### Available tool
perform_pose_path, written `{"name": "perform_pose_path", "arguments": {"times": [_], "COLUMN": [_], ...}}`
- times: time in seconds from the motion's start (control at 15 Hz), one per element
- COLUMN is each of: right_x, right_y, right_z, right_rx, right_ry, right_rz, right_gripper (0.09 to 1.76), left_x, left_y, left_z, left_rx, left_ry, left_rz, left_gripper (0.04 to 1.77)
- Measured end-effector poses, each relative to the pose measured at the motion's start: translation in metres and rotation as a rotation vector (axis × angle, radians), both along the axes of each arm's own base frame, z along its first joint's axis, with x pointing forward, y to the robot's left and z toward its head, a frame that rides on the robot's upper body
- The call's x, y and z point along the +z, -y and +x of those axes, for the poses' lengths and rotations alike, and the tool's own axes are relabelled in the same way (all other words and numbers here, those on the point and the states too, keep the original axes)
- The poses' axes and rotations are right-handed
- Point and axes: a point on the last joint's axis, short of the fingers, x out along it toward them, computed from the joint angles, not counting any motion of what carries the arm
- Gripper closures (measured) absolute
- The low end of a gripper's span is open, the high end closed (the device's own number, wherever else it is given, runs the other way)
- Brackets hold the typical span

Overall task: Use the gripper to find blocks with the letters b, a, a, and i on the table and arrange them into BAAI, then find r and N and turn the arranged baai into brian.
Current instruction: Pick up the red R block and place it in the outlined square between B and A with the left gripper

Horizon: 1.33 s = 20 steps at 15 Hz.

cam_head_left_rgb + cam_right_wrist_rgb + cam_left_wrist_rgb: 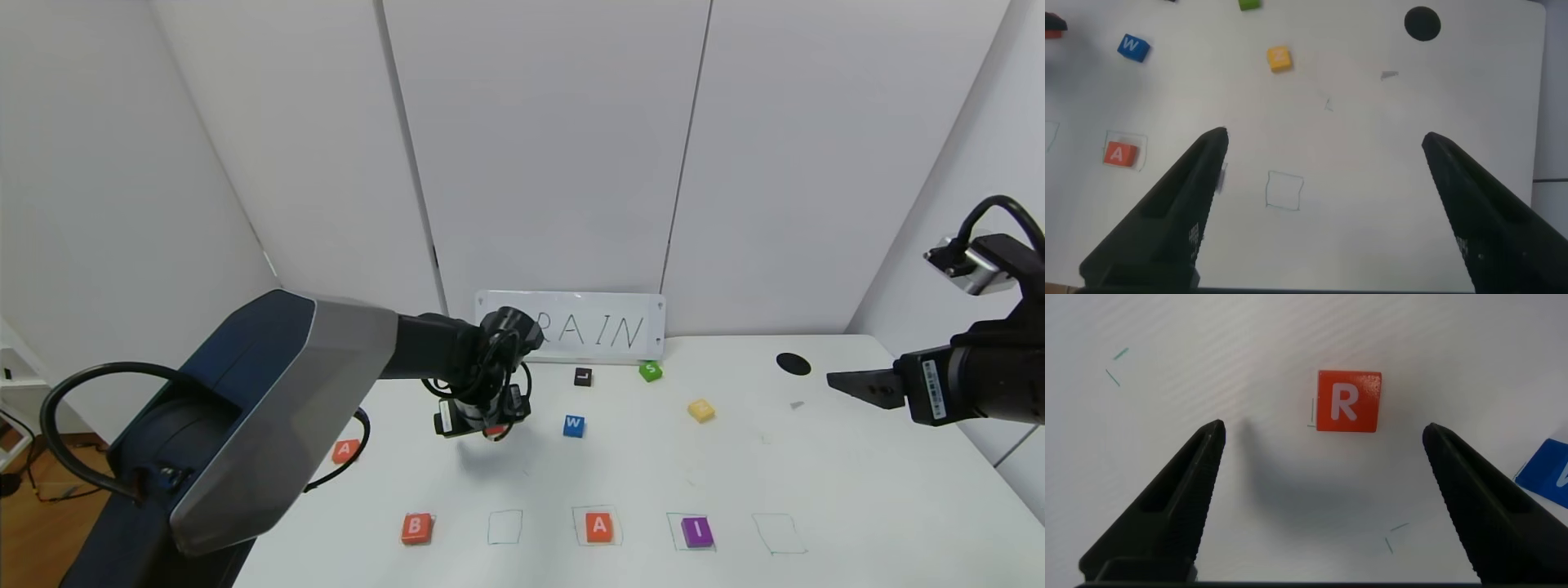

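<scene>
Head: table [816, 457] row reads B [416, 528], empty square, A [599, 527], I [696, 532], empty square. Spare A [346, 450] at 9 o'clock, N [701, 410] at 2. R and N unplaced. Left wrist: my left gripper [1323, 469] wide open, empty, hovering over R [1348, 401]. Right wrist: right gripper [1327, 175] open, empty, parked over the table's right side.

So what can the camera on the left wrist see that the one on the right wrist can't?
Only the left wrist view shows the letter on the orange R block, lying on the table ahead of the open left gripper.

Of the two wrist views, only the right one shows the yellow block, an orange A block in its drawn square, an empty square, a black hole and the open right gripper.

Both catch the blue W block, and neither gripper holds anything.
</scene>
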Motion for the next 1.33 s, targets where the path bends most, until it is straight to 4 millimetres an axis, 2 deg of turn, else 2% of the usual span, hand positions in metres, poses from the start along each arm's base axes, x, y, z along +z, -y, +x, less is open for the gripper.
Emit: {"name": "perform_pose_path", "arguments": {"times": [1.33], "right_x": [-0.0015], "right_y": [-0.0014], "right_z": [0.0009], "right_rx": [0.004], "right_ry": [-0.005], "right_rz": [-0.003], "right_gripper": [0.14], "left_x": [-0.0012], "left_y": [0.0012], "left_z": [0.0011], "left_rx": [-0.016], "left_ry": [0.014], "left_rz": [-0.015], "left_gripper": [0.09]}}
